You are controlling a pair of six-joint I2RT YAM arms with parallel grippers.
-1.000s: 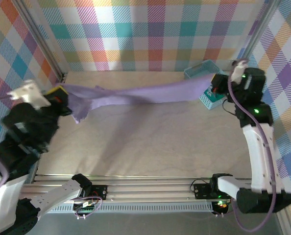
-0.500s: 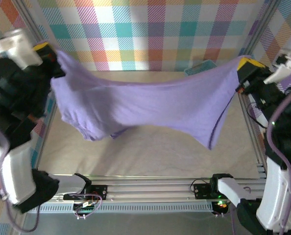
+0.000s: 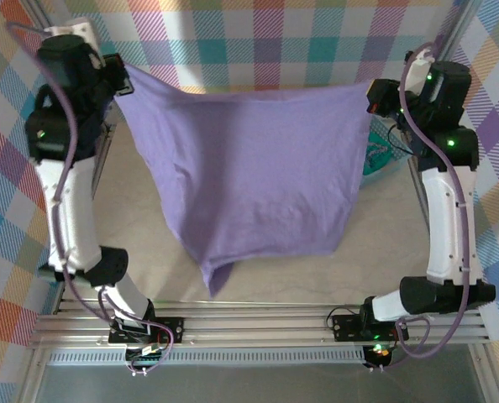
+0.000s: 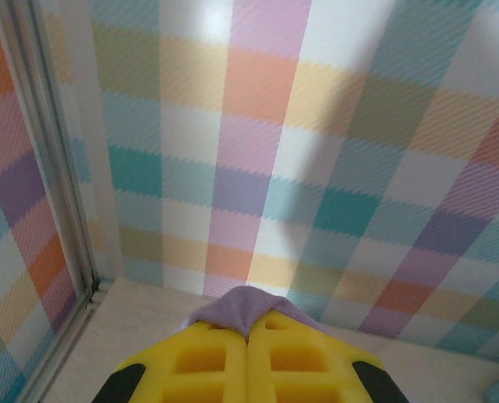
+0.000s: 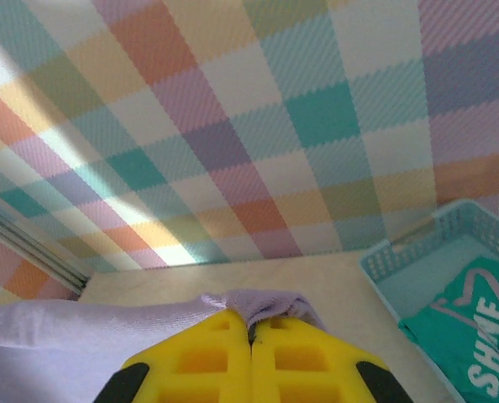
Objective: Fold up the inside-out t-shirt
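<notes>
a plaid wall is seen behind the pale table and at both of its sides. the lavender shirt is held spread in the air above the table, between the two arms. its top edge is stretched nearly level from one upper corner to the other. its lower edge hangs uneven, and one point droops at the lower left, near the metal rail at the near edge. whether that point touches the table cannot be told. much of the table's middle is covered by the cloth in the top view. the left arm is raised high at the left and the right arm at the right. a teal basket is set at the far right of the table, just beside the right arm. most of it is hidden by the shirt's right edge. in the right wrist view the basket is cut off by the frame, and a teal garment with white lettering is seen lying in it. the left gripper is pressed together on the shirt's upper left corner, and a small fold of cloth shows past its yellow fingers. the right gripper is likewise clamped on the upper right corner, with cloth bunched at its tips.
</notes>
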